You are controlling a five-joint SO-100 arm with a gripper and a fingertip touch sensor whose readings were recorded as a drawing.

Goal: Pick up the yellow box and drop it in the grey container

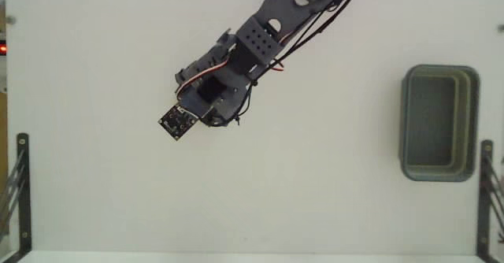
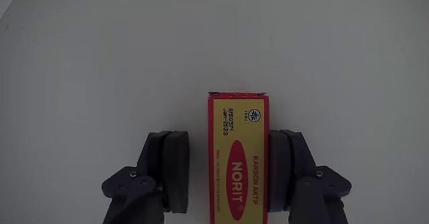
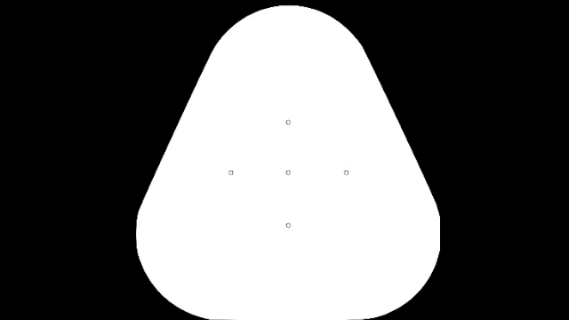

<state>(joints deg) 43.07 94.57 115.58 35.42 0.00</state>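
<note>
In the wrist view the yellow box (image 2: 238, 157), with a red oval reading NORIT, lies flat on the white table between my fingers. My gripper (image 2: 228, 142) is open around it. The right finger (image 2: 291, 163) rests against the box's side, and a narrow gap separates the left finger (image 2: 173, 167) from it. In the fixed view the arm (image 1: 236, 66) reaches down from the top centre and hides the box beneath the wrist. The grey container (image 1: 405, 125) stands far to the right, its inside showing nothing.
Black metal brackets stand at the lower left (image 1: 20, 180) and lower right (image 1: 487, 188) of the fixed view. The table's front edge (image 1: 252, 255) runs along the bottom. White tabletop lies between the arm and the container.
</note>
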